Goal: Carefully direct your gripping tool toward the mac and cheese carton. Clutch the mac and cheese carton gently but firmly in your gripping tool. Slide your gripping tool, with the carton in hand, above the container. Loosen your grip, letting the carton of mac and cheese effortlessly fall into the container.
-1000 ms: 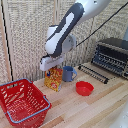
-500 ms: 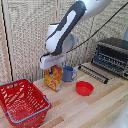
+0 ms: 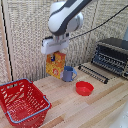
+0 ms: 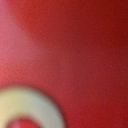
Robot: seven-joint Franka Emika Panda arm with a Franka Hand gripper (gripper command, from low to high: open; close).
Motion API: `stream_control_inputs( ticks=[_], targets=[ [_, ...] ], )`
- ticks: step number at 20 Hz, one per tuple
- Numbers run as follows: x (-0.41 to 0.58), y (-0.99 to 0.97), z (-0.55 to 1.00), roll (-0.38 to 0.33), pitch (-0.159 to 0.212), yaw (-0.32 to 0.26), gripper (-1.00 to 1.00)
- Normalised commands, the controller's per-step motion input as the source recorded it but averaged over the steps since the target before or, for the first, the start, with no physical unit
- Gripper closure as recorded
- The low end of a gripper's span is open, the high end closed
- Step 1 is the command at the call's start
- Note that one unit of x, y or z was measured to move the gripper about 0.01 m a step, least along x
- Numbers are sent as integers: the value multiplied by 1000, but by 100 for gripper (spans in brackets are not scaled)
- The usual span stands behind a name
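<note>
White pincer (image 3: 55,51) gripping the orange-yellow cardboard mac and cheese carton (image 3: 56,66) from above.

The carton is hanging upright just above the pale wooden desk (image 3: 95,107), right beside a blue mug (image 3: 68,74), with a small red bowl (image 3: 84,88) near it. The red latticed plastic basket (image 3: 20,102) is sitting well apart, toward the exterior view's left. The wrist view is showing only blurred red and a pale ring.

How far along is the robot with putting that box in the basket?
Reaching looks done: the hand sits on top of the mac and cheese carton, apparently gripping it beside the blue mug. It is lifted. Left: carrying it over the red basket and letting go.
</note>
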Motion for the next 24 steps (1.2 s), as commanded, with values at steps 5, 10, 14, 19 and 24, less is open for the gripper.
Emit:
stream_control_inputs(
  ticks=[5, 10, 14, 19, 24],
  targets=[
    [-191, 673, 882, 27, 0, -8, 100],
    [-210, 734, 794, 12, 0, 0, 100],
    [-123, 752, 552, 0, 59, 0, 100],
    [-4, 807, 207, 0, 141, -2, 100],
    [18, 857, 10, 3, 180, -8, 100]
  ],
)
